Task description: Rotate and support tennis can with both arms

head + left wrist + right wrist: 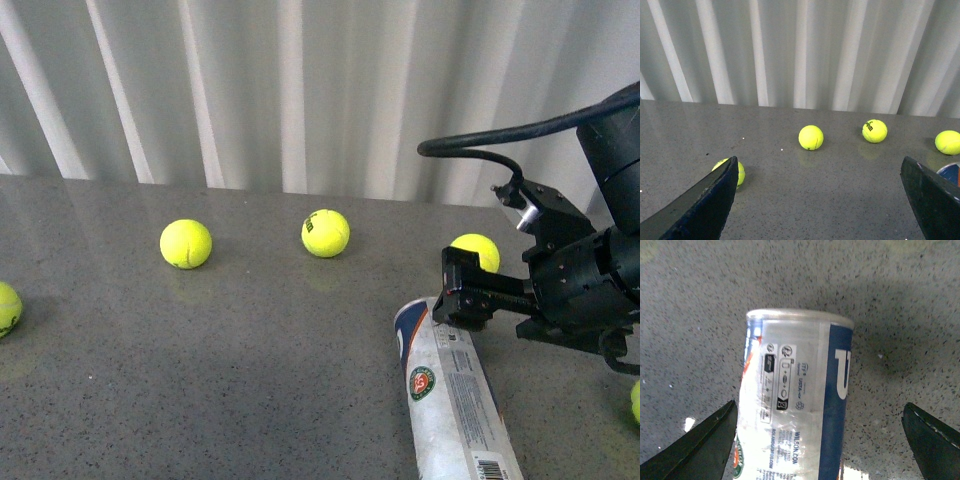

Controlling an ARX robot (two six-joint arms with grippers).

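My right end effector (pixel 819 409) hangs wide open, gripping nothing, astride the far end of the tennis can (pixel 450 400), placed to close for the turn. The can lies flat on the bench (pixel 250 380) at five o'clock, pointing toward eleven. My left end effector (pixel 819 161) gapes empty. There's swinging room toward nine o'clock, but a ball (pixel 478 250) crowds twelve.

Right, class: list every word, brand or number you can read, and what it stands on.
"WILSON.COM": clear plastic tennis can with blue-white label.
Its fine print, barcode digits, round logo: too small.
Large white letter on blue band: cut off.
Dark print on yellow-green tennis ball: blurred.
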